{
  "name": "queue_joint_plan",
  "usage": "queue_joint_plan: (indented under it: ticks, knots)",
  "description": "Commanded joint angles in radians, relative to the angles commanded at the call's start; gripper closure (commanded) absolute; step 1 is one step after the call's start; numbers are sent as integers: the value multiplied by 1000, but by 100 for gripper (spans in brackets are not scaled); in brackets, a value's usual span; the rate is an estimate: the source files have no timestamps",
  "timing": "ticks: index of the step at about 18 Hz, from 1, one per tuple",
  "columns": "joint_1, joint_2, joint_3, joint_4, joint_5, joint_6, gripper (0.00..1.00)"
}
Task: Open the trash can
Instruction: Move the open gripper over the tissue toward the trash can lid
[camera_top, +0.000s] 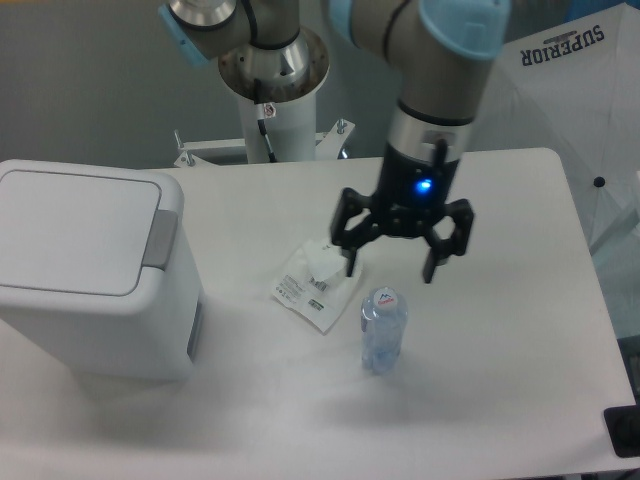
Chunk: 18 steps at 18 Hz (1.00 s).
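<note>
Trash can (85, 270): showing white all over, lid included; push tab (162, 238) on the lid edge showing mid grey. Surface (500, 360) reading as plain white, no pattern. Gripper (389, 266): appearing black, with a blue light glowing on its body; wrist section above it showing silver-grey. Arm joint caps (463, 25) showing light blue. Bottle (383, 330): looking clear with a bluish tint; white cap carrying a small red and dark mark. Packet (318, 285): showing white with small dark print. Sheet (590, 90) at right showing white with dark lettering.
</note>
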Motion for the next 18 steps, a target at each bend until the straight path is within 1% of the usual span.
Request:
queue_joint_plan:
  ticks: [3,7,11,13,16,18]
  knots:
    - [-37,21,-2,2,-32,-49,0]
    - [-78,26,-8,2,-51,-85,0]
    - [-137,29,-41,6,-51,-85,0]
    - [-141,54,-58,5,-52,-85,0]
    - [-141,115,-109,9,-63,-82,0]
    - [-141,138,-136,11,-63,-80,0]
